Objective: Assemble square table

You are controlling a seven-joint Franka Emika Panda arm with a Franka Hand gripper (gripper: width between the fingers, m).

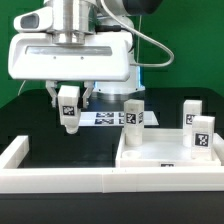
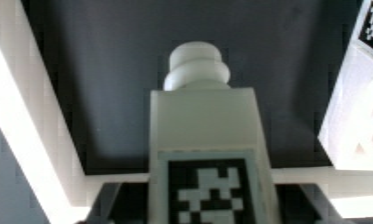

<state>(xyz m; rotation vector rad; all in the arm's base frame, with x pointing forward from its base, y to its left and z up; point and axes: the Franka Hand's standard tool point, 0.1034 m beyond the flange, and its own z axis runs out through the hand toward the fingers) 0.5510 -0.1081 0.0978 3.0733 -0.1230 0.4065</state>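
The gripper [image 1: 71, 100] is closed on one leg [image 1: 69, 108], held above the table. The slab [image 1: 160, 152] lies off to the exterior view's right of the gripper, with three legs apparently standing in it, so a fourth seems left to fit.

From my remote station I note a black desk [image 1: 60, 150]. A long low white border wall [image 1: 50, 178] lies along its near edge, turning back at the exterior view's left. The marker board [image 1: 105, 118] lies flat toward the rear, partly hidden. The square tabletop slab [image 1: 165, 152] rests on the desk at the exterior view's right, touching the wall; three legs [image 1: 134, 113] stand on it. In the wrist view, dark desk surface [image 2: 94, 100] shows.
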